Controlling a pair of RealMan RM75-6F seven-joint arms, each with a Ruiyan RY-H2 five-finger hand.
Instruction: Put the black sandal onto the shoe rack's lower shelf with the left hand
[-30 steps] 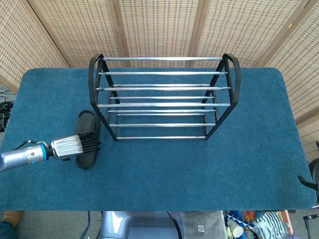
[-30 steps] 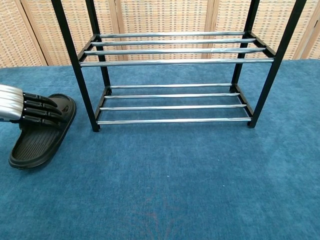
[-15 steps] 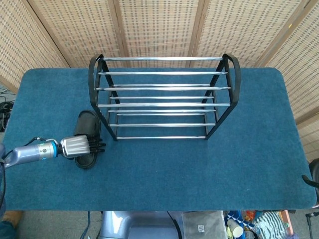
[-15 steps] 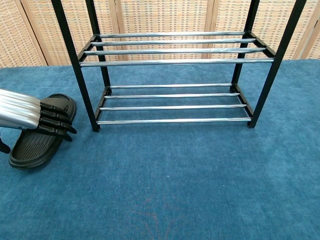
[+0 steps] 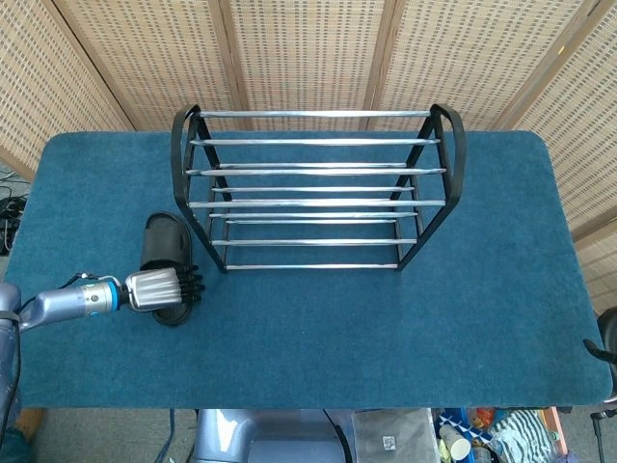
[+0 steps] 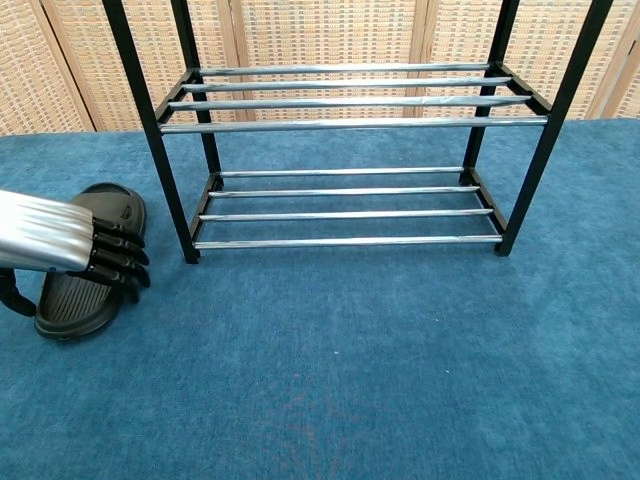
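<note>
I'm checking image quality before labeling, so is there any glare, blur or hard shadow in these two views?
Head view: even lighting, sharp, bright glints on the shoe rack bars. Chest view: highlights on the same bars and on the left hand, which casts only a soft shadow by the black sandal; no blur.

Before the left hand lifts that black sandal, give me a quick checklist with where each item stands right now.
1. Left hand over the sandal: ok, its fingers lie across the near half.
2. Firm grip on the sandal: cannot tell, the underside of the fingers is hidden.
3. Sandal flat on the table: cannot tell.
4. Lower shelf free: ok, only bare bars.
5. Way to the rack: not ok, the sandal lies left of its side post.
6. Right hand out of the way: ok, not in view.
</note>
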